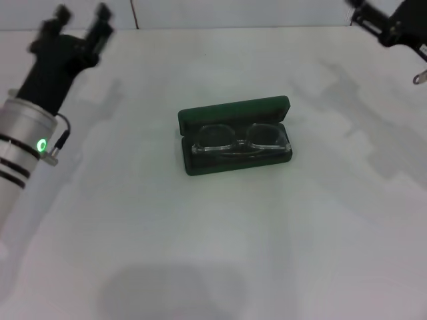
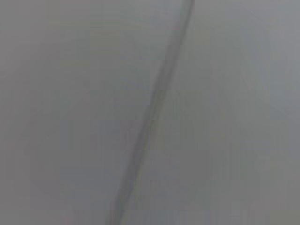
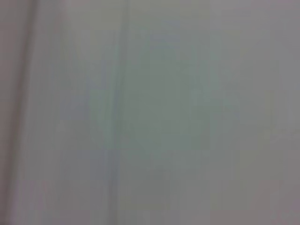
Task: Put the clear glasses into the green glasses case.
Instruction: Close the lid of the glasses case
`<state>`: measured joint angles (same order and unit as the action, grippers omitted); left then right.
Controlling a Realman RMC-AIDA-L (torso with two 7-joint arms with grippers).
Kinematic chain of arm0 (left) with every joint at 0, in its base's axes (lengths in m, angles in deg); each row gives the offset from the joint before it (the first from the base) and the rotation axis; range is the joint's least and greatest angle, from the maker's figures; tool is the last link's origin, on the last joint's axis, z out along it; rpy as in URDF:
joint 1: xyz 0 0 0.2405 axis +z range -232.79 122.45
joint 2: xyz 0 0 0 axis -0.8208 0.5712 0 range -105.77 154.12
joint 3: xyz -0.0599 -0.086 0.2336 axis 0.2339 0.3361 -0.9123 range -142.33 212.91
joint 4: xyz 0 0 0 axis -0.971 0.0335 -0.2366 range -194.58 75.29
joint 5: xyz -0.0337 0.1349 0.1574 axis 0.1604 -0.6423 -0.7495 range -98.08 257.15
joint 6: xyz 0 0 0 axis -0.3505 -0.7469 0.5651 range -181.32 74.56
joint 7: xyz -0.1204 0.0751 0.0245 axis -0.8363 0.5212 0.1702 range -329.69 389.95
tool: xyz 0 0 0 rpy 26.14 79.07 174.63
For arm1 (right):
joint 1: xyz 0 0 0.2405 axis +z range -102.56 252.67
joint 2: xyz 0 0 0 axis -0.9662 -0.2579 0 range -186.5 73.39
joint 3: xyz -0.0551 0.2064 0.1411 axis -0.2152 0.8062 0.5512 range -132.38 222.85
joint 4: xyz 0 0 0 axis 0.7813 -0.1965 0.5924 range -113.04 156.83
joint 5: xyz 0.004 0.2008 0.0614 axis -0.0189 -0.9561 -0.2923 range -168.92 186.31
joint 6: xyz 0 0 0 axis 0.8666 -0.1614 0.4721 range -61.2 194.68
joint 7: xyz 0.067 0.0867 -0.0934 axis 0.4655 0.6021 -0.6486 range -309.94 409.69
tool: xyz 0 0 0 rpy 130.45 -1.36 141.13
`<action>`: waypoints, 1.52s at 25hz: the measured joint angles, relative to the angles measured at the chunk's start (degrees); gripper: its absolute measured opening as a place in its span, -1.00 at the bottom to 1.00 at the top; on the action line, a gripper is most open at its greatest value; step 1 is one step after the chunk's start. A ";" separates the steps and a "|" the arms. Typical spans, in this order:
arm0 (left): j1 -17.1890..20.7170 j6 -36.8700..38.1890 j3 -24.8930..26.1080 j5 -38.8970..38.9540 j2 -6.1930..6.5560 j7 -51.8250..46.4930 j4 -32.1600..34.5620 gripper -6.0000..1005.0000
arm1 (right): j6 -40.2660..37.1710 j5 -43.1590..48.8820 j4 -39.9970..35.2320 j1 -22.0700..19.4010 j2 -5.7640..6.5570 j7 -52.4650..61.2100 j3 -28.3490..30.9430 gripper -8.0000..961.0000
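Note:
The green glasses case lies open in the middle of the white table, its lid tipped back toward the far side. Inside its tray lie the clear glasses, folded, lenses side by side. My left gripper is raised at the far left, well away from the case, its two black fingers apart and holding nothing. At the top right corner only part of my right arm shows, high and far from the case. Both wrist views give only a plain grey surface.
The white table spreads all around the case. Its far edge meets a pale wall at the top of the head view. Arm shadows fall on the table left and right of the case.

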<state>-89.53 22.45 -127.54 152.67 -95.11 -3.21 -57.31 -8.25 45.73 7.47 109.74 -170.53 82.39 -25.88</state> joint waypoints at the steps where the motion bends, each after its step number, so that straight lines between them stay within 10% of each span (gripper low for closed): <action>1: -1.06 -0.23 -0.12 -3.33 0.08 -4.10 -2.41 0.32 | 0.73 3.23 -2.65 -0.60 1.26 4.44 -1.21 0.59; 7: -7.63 -0.66 -0.13 -21.28 1.04 -26.61 -15.83 0.66 | 0.29 15.97 -10.64 -2.92 7.46 23.39 -1.78 0.86; 13: -9.79 -1.06 -0.12 -24.32 0.96 -26.35 -16.55 0.73 | 5.88 30.84 -11.80 -0.77 8.66 32.80 -2.05 0.86; 17: -10.08 -1.17 -0.12 -24.30 0.83 -25.97 -16.67 0.73 | 10.57 47.36 -14.56 2.01 7.22 41.17 -1.76 0.86; 25: -9.18 -1.23 -0.12 -24.40 0.88 -25.93 -16.76 0.73 | 16.76 73.05 -27.40 1.26 0.59 54.05 -1.74 0.86; 38: -8.24 -1.19 -0.12 -24.55 0.39 -25.91 -16.84 0.73 | 19.44 75.11 -28.99 1.91 -1.64 54.58 -4.40 0.85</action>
<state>-97.77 21.26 -127.66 128.12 -94.71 -29.12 -74.14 11.19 120.84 -21.52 111.65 -172.17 136.97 -30.28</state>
